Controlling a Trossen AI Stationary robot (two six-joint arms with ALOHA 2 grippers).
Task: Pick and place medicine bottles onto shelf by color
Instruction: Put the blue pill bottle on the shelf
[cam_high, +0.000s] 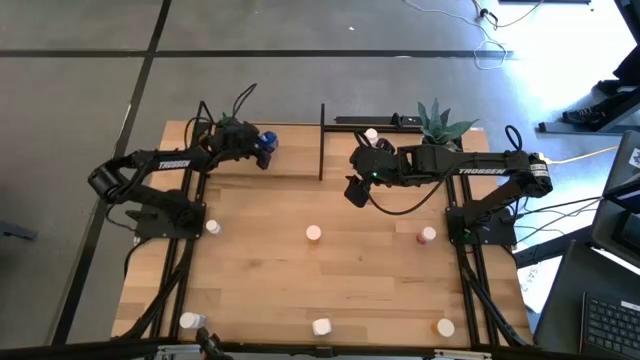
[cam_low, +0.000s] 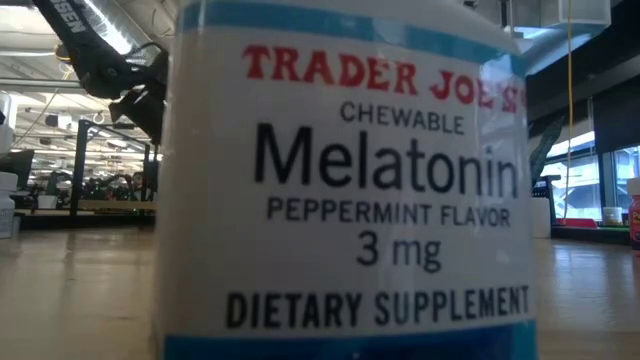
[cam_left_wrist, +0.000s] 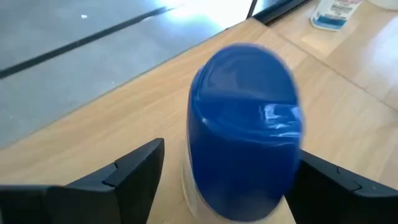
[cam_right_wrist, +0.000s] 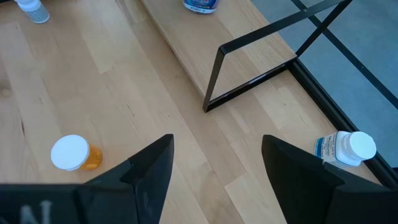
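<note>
While blue bottle stands on shelf, L hand gapes wide, R hand open.

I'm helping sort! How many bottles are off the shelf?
6. Middle row: white-capped bottle, pale-capped bottle, pink bottle. Near edge: corner bottle, centre bottle, orange bottle. Arms may hide more.

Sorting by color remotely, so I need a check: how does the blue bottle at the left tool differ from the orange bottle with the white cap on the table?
The blue bottle has a blue cap; the orange bottle has a white one. The blue bottle stands on the shelf between the left tool's open fingers; the orange bottle stands on the table ahead of the open right tool, with nothing around it. Both stand upright.
</note>
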